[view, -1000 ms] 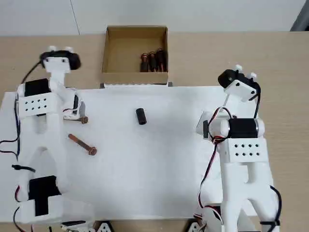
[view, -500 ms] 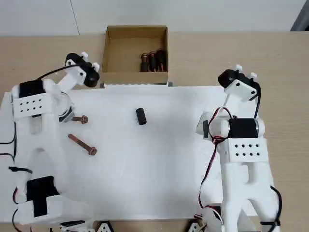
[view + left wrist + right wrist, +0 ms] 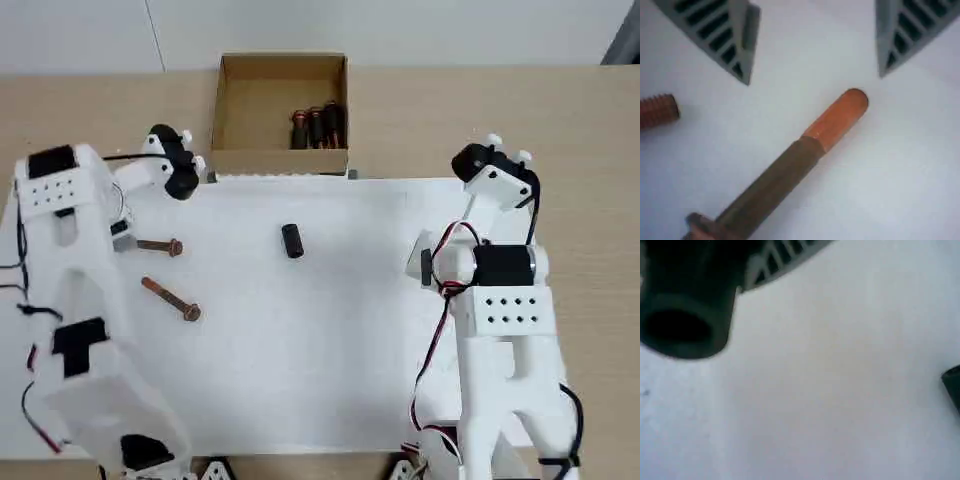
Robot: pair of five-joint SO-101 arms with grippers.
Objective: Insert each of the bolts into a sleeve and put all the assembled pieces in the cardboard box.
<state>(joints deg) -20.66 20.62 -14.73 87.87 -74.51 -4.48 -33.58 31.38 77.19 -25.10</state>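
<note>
The left gripper (image 3: pixel 815 55) hangs with its ribbed grey fingers (image 3: pixel 735 45) spread apart over a bolt (image 3: pixel 835 117) lying on the white mat (image 3: pixel 330 350). The bolt's smooth orange tip sits between them, and a second bolt (image 3: pixel 657 110) with a threaded end lies near. The right gripper (image 3: pixel 747 275) is clamped on a hollow black sleeve (image 3: pixel 685 315), another sleeve (image 3: pixel 291 241) rests mid-mat, and the open cardboard box (image 3: pixel 230 110) at the mat's far edge holds assembled pieces (image 3: pixel 318 125).

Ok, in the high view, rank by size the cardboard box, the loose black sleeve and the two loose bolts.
cardboard box
lower bolt
upper bolt, possibly as long; its end by the left arm is unclear
black sleeve
</note>
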